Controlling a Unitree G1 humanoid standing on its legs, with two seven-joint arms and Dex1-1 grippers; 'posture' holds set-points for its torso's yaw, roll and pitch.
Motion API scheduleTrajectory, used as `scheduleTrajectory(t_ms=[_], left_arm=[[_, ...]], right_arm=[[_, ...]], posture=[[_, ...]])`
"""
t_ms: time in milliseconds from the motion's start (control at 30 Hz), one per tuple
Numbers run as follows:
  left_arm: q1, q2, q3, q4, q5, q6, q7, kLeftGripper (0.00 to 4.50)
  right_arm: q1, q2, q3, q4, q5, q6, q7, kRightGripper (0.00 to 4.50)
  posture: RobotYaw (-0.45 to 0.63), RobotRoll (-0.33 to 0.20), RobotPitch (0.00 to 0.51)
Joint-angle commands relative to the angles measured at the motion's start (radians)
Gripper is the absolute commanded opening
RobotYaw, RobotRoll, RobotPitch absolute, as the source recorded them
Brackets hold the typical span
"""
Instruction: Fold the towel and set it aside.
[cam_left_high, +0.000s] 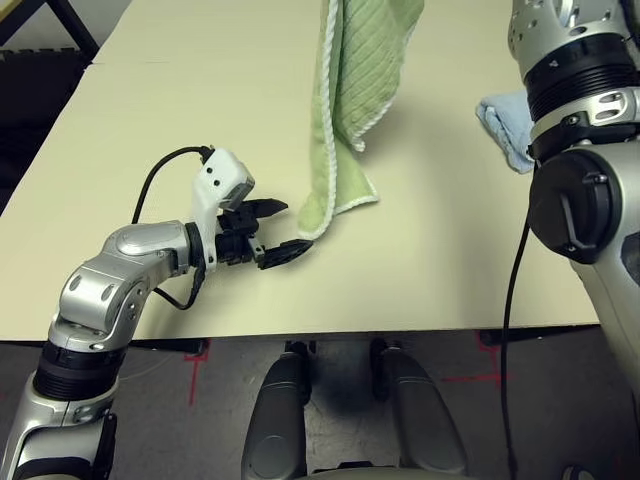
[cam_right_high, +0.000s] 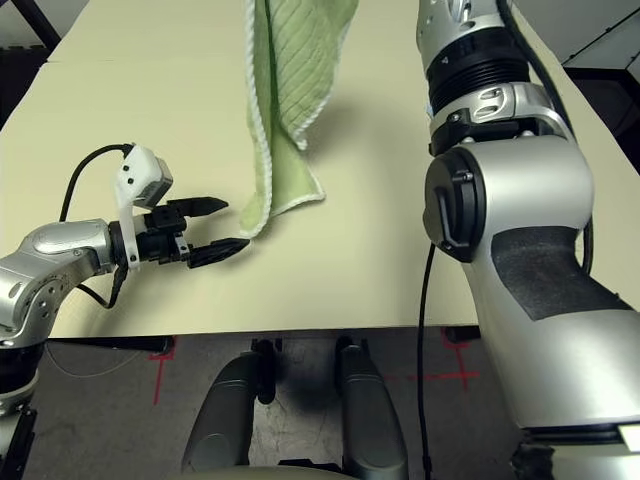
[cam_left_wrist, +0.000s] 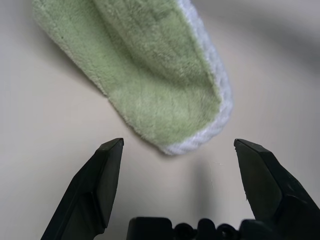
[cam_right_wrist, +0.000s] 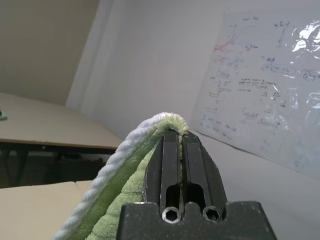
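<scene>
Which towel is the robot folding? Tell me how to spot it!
Look at the beige table. Above its middle the towel hangs down, its bottom corner touching the tabletop near the open left gripper. It's light green with white edging, unlike the small blue towel lying flat.

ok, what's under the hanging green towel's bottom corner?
Bare table: the towel hangs from the shut right gripper, its corner resting there before the open left gripper. The patch beneath that corner is empty.

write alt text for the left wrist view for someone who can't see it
The rounded lower end of a green towel with white edging touches the beige table just ahead of the left gripper. Its two black fingers stand wide open on either side of the towel's tip, not touching it.
</scene>
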Motion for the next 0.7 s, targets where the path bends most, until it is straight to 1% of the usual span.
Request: scheduleTrajectory(t_ms=[33, 167, 433, 600, 667, 700], left_arm=[[0.011, -0.004, -0.012, -0.036, 0.009, 0.003, 0.032, 4.50], [-0.006, -0.046, -0.057, -0.066, 0.022, 0.011, 0.086, 4.50], [-0.028, -0.109, -0.148, -0.064, 0.091, -0.029, 0.146, 4.50], [-0.056, -0.103, -0.178, -0.050, 0.131, -0.034, 0.152, 4.50], [-0.068, -0.100, -0.192, -0.032, 0.159, -0.043, 0.157, 4.50], [-0.074, -0.100, -0.198, -0.017, 0.175, -0.050, 0.161, 4.50]], right_arm=[[-0.025, 0.005, -0.009, 0.005, 0.000, 0.005, -0.004, 0.03], [-0.030, 0.006, -0.009, 0.008, 0.001, 0.004, 0.001, 0.03], [-0.029, -0.001, -0.004, 0.013, -0.010, 0.001, -0.003, 0.03], [-0.029, -0.004, -0.005, 0.017, -0.016, 0.001, -0.007, 0.03], [-0.032, -0.005, -0.006, 0.024, -0.019, 0.001, -0.012, 0.03], [-0.034, -0.006, -0.006, 0.029, -0.021, 0.000, -0.016, 0.03]], posture=[[0.14, 0.000, 0.190], [0.14, 0.000, 0.179], [0.14, 0.000, 0.184], [0.13, 0.000, 0.192], [0.13, 0.000, 0.200], [0.13, 0.000, 0.217]])
